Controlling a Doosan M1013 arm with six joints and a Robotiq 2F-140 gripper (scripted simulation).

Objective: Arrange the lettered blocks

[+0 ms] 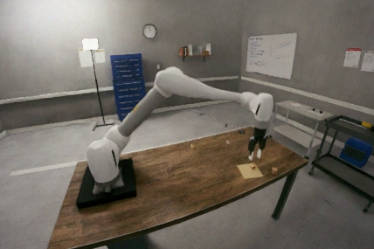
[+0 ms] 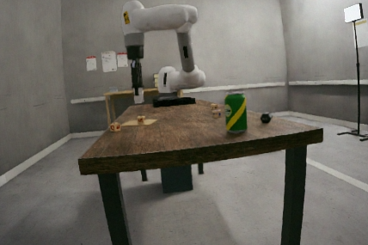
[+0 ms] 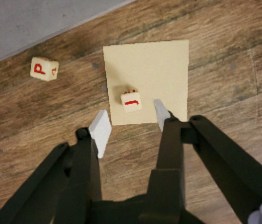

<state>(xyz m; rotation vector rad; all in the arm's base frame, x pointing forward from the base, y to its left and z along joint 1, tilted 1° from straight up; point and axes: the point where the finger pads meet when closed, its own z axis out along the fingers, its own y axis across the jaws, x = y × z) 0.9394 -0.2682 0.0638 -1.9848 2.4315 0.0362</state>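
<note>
My gripper (image 1: 254,155) (image 2: 138,95) (image 3: 131,114) is partly open, with nothing between its fingers. It hangs above the table beside the mat (image 1: 245,172) (image 2: 150,122) (image 3: 158,65). One block (image 1: 253,166) (image 2: 141,119) (image 3: 131,101) sits on the mat, near its left edge in the wrist view. Its top shows a thin red letter lying sideways, I or J. A second block (image 1: 274,169) (image 2: 115,126) (image 3: 44,69) lies off the mat with a red P on top, upright in the wrist view. Two more blocks, one (image 1: 192,146) and another (image 1: 227,141), stand off the mat; their letters are too small to read.
A green can with a yellow stripe (image 2: 236,112) stands on the table (image 1: 175,186) (image 2: 185,140), away from the mat. A small dark object (image 1: 241,132) (image 2: 266,118) lies near the table's edge. The table edge runs past the P block in the wrist view.
</note>
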